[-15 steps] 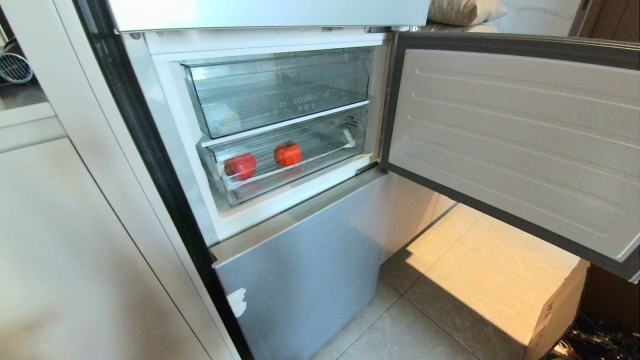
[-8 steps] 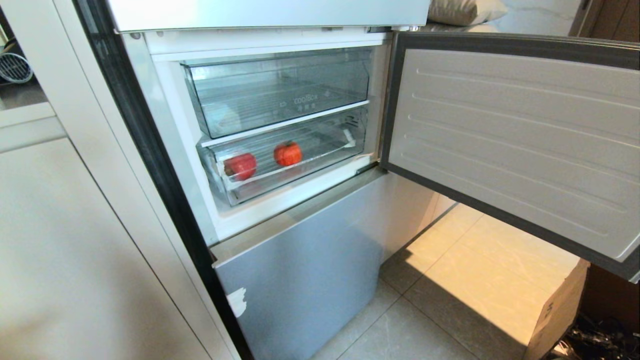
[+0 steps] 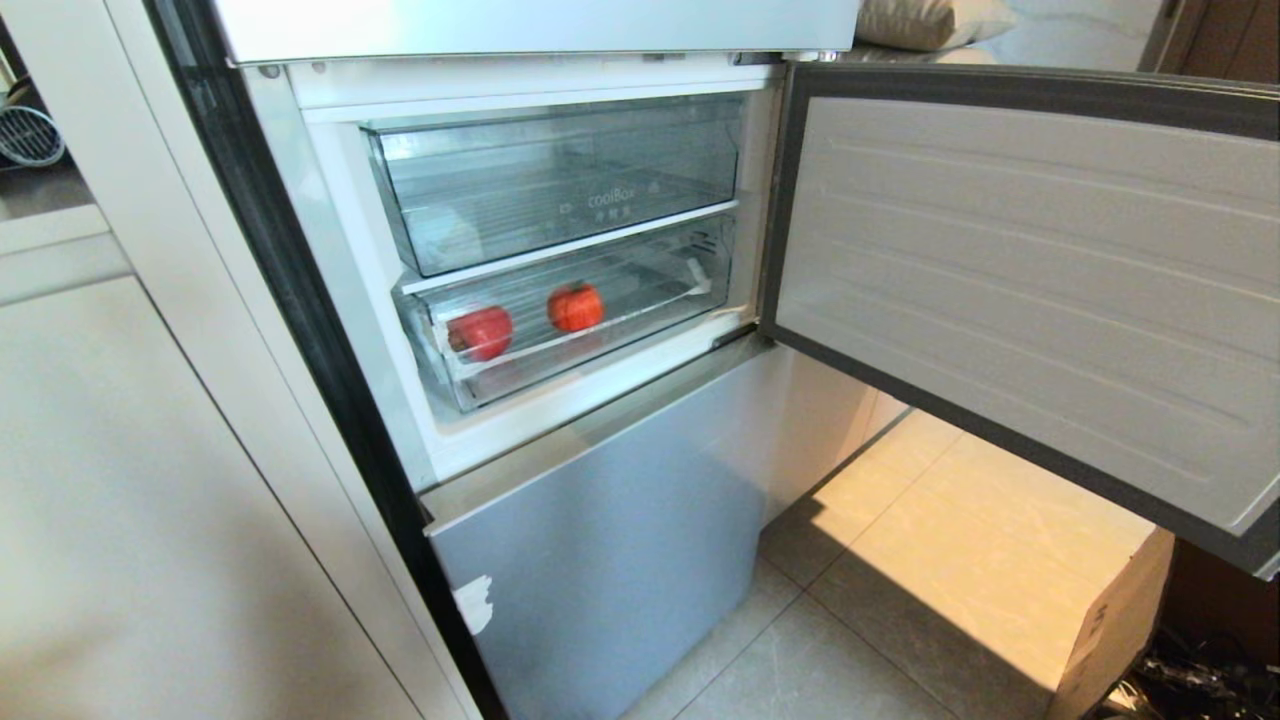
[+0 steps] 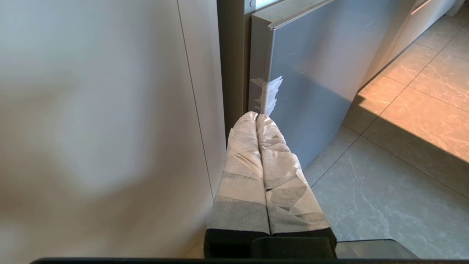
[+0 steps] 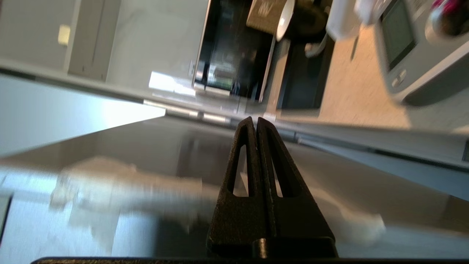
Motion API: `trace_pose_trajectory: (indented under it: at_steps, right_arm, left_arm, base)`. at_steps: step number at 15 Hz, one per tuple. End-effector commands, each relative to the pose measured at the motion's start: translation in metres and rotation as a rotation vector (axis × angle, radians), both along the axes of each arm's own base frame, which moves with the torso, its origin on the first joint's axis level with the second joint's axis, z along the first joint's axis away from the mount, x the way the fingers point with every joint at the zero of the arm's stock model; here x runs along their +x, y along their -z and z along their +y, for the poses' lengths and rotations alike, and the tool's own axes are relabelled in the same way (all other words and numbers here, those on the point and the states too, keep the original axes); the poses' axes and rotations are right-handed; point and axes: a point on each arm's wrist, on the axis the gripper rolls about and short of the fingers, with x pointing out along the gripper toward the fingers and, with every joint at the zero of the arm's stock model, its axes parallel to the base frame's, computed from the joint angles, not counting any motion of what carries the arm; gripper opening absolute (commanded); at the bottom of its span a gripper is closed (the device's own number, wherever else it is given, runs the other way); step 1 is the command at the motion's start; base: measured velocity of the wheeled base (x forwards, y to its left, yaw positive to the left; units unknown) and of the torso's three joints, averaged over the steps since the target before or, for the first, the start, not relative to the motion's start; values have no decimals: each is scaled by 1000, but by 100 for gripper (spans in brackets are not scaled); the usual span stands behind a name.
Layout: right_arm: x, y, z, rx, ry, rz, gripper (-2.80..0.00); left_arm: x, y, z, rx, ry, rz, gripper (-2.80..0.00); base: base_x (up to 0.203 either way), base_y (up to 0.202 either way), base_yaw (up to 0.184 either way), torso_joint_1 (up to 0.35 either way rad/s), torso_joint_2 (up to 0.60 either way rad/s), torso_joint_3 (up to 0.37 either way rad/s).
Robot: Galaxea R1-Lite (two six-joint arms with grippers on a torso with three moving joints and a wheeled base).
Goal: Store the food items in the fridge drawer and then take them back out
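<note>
Drawer [image 3: 560,345] long axis sideways, front outward — tomato [image 3: 575,307] stalk-up

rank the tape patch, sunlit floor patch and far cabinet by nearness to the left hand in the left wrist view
From the left hand:
1. tape patch, just ahead, on the grey door corner
2. sunlit floor patch, off to the side
3. far cabinet, beyond that floor

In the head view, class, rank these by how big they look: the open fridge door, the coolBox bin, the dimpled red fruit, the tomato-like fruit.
1. Open fridge door
2. coolBox bin
3. Dimpled red fruit and tomato-like fruit: they look alike, so no ranking.
</note>
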Motion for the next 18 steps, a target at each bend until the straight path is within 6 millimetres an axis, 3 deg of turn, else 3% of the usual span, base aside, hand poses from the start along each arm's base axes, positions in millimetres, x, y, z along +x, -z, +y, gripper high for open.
trace_pose_trajectory:
  at_steps: [1,4,7,9,12,15,16,18]
  right_arm:
    - [-19,-20,28,-52,-30,-34,-280]
    - [-48,-64,63,-136,-29,-124,-280]
    - [-64,-129,83,-163,-56,-244,-280]
    - [-69,-155,89,-123,-46,-310,-280]
    - [-65,-137,58,-174,201,-379,-280]
    - [-45,-73,35,-362,507,-246,-280]
    - [-28,-54,39,-415,568,-192,-280]
    - [8,-25,68,-470,576,-123,-280]
  left_arm:
    - [0,0,0,0,0,1,-280]
    - [0,0,0,0,0,1,-280]
    - [0,0,0,0,0,1,-280]
    - [0,0,0,0,0,1,-280]
    - [0,0,0,0,0,1,-280]
    - [0,0,0,0,0,1,-280]
    - [0,0,0,0,0,1,-280]
    - [0,0,0,0,0,1,-280]
  base:
    - [0,0,0,0,0,0]
    - [0,0,0,0,0,0]
    - [0,0,0,0,0,0]
    - [0,0,0,0,0,0]
    - [0,0,0,0,0,0]
    - [0,0,0,0,0,0]
    - [0,0,0,0,0,0]
    - [0,0,0,0,0,0]
